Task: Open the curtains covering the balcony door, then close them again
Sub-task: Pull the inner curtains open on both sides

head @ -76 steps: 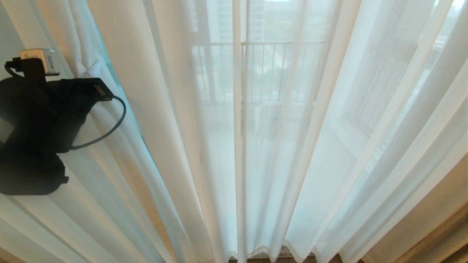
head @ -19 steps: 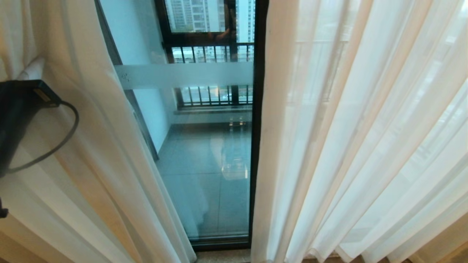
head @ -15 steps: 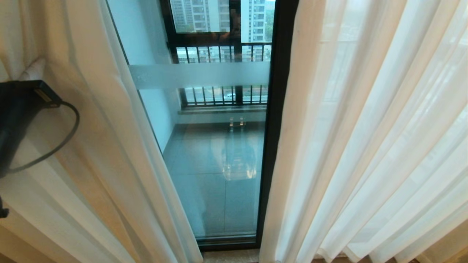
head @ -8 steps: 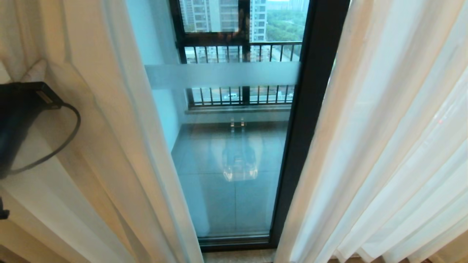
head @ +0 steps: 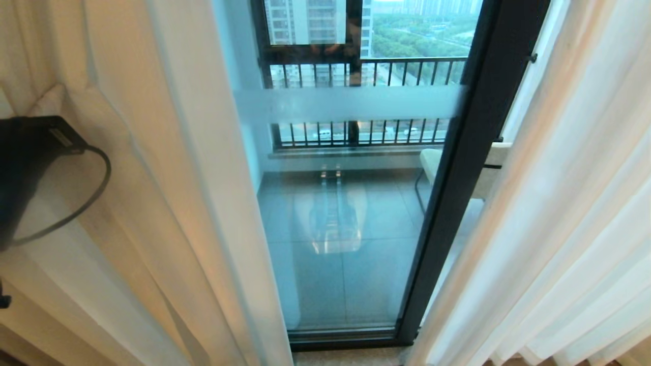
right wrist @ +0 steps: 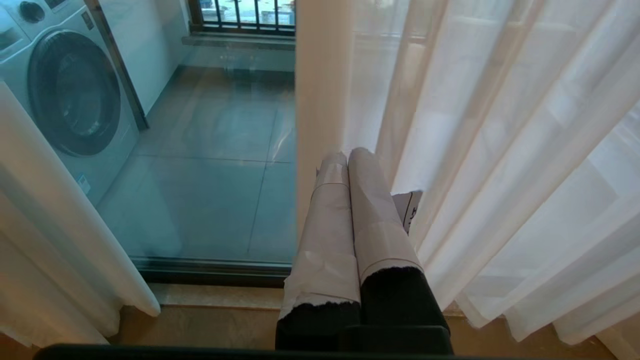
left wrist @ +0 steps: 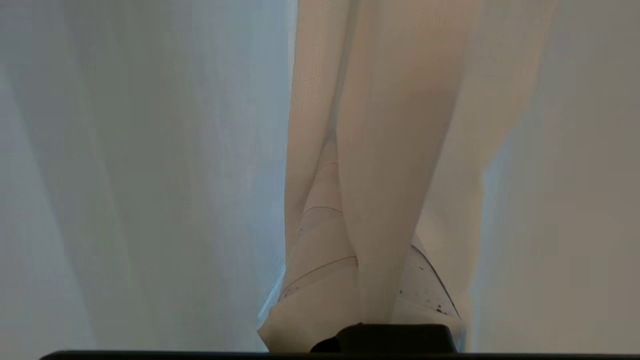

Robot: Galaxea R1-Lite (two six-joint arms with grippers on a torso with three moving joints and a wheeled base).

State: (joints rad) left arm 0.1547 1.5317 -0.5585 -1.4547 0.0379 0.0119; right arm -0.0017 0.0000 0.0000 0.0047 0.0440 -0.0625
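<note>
From the head camera I saw the curtains (head: 168, 193) parted, one sheer panel bunched at the left and the other hanging at the right, with the balcony door (head: 351, 213) bare between them. Its dark frame post (head: 457, 188) slanted down beside the right panel, and a frosted band (head: 351, 104) crossed the glass. Beyond the glass stood the black railing (head: 366, 76) and a pale chair (head: 432, 162) on grey tiles. My left arm (head: 25, 173) sat at the far left edge, pressed into the left panel's folds; its fingertips were hidden by cloth there.

In the left wrist camera, the left gripper (left wrist: 360, 280) had its taped fingers (left wrist: 320, 280) together, clamped on a gathered pleat of the curtain that ran straight up from between them.

In the right wrist camera, the right gripper (right wrist: 347, 160) hung with its two wrapped fingers pressed together, pinching the inner edge of the right panel. A washing machine (right wrist: 65, 90) showed behind the glass, and the door's bottom track (right wrist: 215, 270) lay below.
</note>
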